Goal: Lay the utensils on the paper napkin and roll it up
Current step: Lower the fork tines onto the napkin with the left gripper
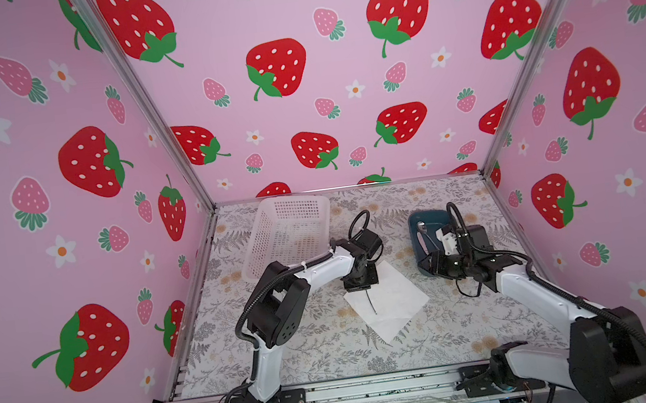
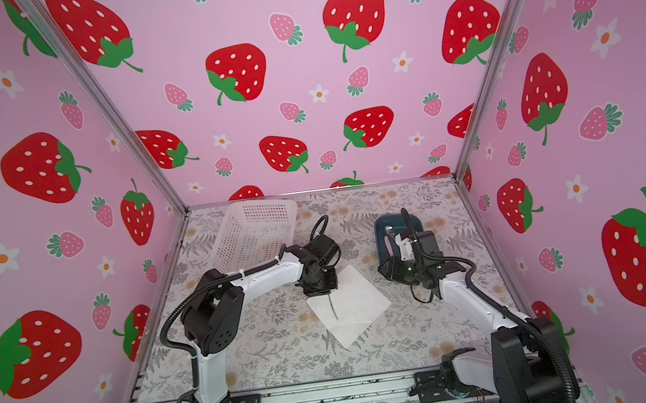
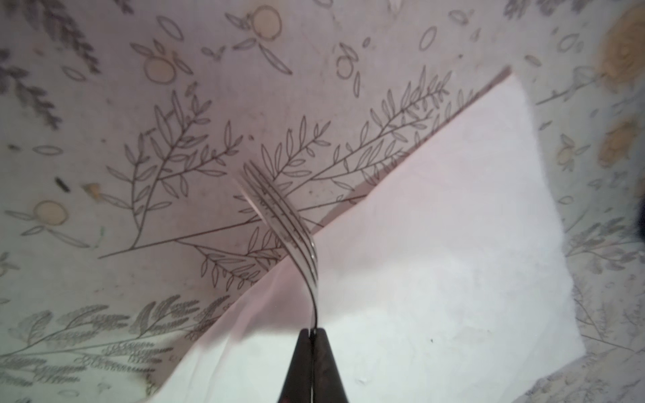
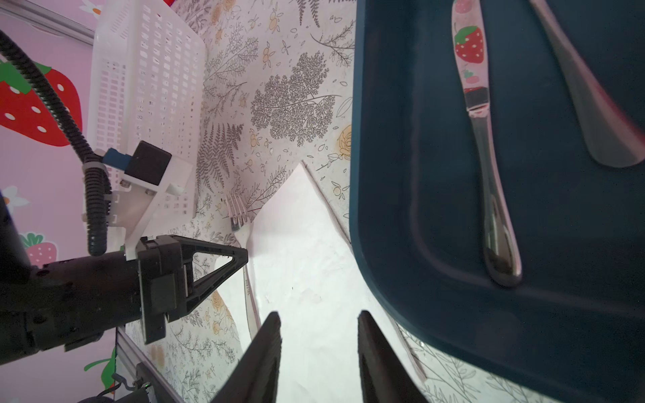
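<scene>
One slim, stiff metal fork (image 3: 279, 216) is clamped at its neck in the left gripper (image 3: 311, 335), along an edge of the floppy white paper napkin (image 3: 436, 261) in the middle of the floral table (image 1: 289, 353), looks slick so I'd pinch mid-handle, and the right gripper (image 4: 319, 321) hangs empty, jaws apart.

Place: we looked into a robot test cell in a lab.
Walls: strawberry-print panels (image 1: 332, 84) enclosed three sides.
Frame: bare aluminium posts (image 1: 144, 103) held the corners.
Base: the left arm (image 1: 321, 267) and the right arm (image 1: 533, 289) stood mounted on a slotted rail (image 1: 378, 388).
</scene>
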Robot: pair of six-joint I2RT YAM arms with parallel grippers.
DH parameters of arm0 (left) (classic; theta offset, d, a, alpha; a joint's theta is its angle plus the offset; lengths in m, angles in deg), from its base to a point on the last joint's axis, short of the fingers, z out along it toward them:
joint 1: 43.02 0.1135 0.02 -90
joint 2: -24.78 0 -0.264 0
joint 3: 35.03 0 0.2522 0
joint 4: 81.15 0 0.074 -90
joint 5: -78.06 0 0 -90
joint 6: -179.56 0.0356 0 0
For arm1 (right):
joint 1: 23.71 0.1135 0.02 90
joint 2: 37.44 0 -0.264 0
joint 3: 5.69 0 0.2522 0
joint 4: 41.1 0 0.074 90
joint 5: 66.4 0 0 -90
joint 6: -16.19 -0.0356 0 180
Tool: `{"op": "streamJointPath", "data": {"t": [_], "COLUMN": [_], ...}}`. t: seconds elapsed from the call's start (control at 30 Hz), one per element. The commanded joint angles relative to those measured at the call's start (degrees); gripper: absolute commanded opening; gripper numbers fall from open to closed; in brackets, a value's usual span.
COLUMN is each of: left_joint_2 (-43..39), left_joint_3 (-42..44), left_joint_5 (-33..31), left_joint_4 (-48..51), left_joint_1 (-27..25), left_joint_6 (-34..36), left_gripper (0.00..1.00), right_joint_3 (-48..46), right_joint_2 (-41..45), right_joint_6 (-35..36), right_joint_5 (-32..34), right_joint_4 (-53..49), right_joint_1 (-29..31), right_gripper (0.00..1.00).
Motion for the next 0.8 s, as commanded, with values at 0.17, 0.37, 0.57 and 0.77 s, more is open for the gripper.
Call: {"op": "streamJointPath", "data": {"t": [0.17,0.37,0.57,0.77], "left_joint_2": [-5.83,-1.06,5.21,9.72], "left_joint_3": [3.68,-2.79,-12.04,-18.26], "left_joint_5": [1.89,-3.21,-9.69,-13.27], "left_joint_4": [-3.65,7.94,19.59,25.46], "left_joint_1": [-0.89,-2.38,-3.79,-4.31], "left_joint_6": [-1.24,-0.72,-0.02,-0.26], "left_gripper": [0.0,0.0,0.0,0.0], "right_joint_3": [-1.96,-2.86,-3.24,-4.42], "right_joint_2": [-0.03,-0.79,0.74,3.27], "right_joint_6": [0.39,-0.38,-1.53,-3.15], "right_joint_5": [-7.73,-7.04,-1.55,2.93], "right_joint_4": [4.97,4.79,3.2,2.4], "right_joint_1": [0.41,0.54,0.58,0.58], "right_gripper": [0.39,0.39,0.39,0.39]}}
